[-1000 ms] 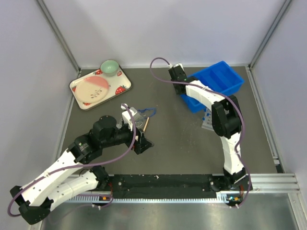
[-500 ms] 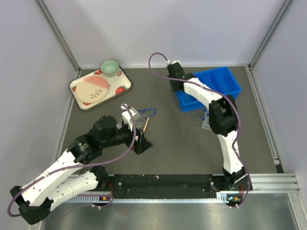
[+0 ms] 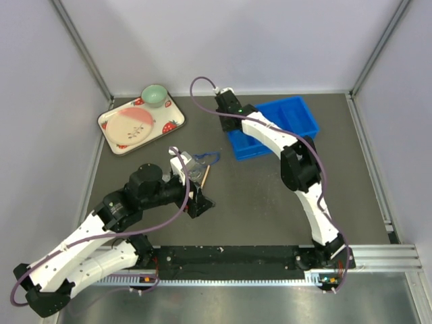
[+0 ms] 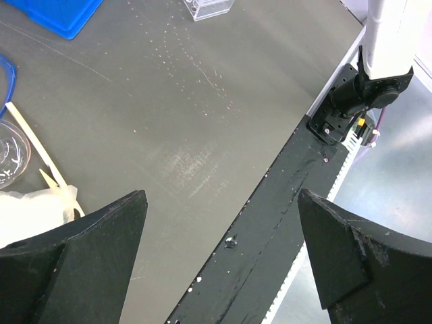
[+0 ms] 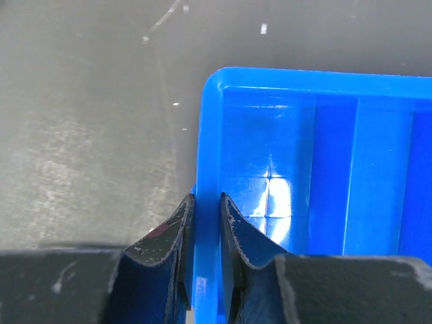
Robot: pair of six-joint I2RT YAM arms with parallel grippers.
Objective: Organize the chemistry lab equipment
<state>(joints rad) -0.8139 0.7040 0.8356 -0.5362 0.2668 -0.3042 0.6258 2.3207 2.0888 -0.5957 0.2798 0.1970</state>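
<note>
- While the right end effector is clamped on one wall of the blue bin near the table's far edge, a single-wall pinch could let the bin pivot or slip loose.
- Tube rack sits near the bin; a swing could clip it.
- Flask, wad, stick mid-table beside the left end effector, jaws wide apart, empty; a careless descent could knock the glass.

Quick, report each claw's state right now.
Left claw: open, holding nothing.
Right claw: shut on the blue bin, gripping its wall.
</note>
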